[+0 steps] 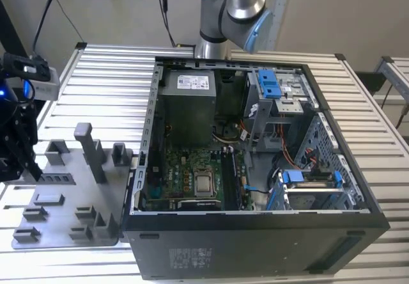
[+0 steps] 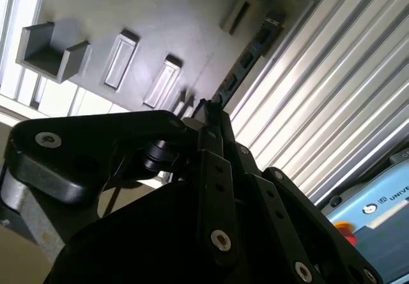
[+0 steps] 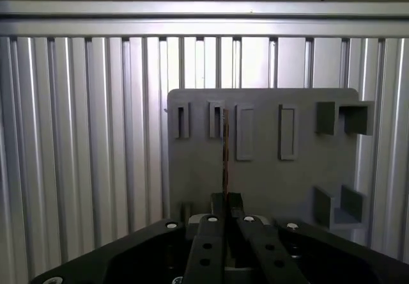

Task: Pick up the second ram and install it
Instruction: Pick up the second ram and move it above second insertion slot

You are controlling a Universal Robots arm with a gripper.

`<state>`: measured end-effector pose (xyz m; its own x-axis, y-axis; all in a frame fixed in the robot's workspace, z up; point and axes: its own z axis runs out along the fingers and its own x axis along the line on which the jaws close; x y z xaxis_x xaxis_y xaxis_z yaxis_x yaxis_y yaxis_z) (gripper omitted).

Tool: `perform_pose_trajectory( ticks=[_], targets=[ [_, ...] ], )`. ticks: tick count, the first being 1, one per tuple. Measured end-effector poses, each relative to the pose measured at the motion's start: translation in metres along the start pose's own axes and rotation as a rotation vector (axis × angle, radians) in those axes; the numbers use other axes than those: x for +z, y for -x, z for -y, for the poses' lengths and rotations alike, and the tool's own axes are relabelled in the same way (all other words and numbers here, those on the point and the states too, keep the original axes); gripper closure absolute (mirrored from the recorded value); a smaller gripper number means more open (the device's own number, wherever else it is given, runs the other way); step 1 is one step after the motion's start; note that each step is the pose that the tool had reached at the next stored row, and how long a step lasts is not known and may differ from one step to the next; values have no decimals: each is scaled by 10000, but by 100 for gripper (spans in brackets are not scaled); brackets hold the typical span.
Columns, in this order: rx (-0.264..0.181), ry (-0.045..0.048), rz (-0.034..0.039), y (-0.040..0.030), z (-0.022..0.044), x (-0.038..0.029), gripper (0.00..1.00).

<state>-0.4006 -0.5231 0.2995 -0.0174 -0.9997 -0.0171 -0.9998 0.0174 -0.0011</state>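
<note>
Your gripper [image 3: 225,199] has its fingers clamped on the second ram [image 2: 262,39], over the grey holder [image 3: 268,181]. That holder lies on a ribbed metal table [image 1: 96,73].

Bright, even light; soft shadows.

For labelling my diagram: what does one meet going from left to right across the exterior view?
Gripper, holding the second ram (seen in the first wrist view) → grey peg holder → motherboard → blue brackets, both inside the PC case.
</note>
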Motion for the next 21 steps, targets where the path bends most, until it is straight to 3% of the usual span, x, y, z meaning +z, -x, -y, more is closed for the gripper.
perform_pose_trajectory(
  ticks=[21],
  targets=[
    [0, 1, 0, 7, 0, -429, 86]
  ],
)
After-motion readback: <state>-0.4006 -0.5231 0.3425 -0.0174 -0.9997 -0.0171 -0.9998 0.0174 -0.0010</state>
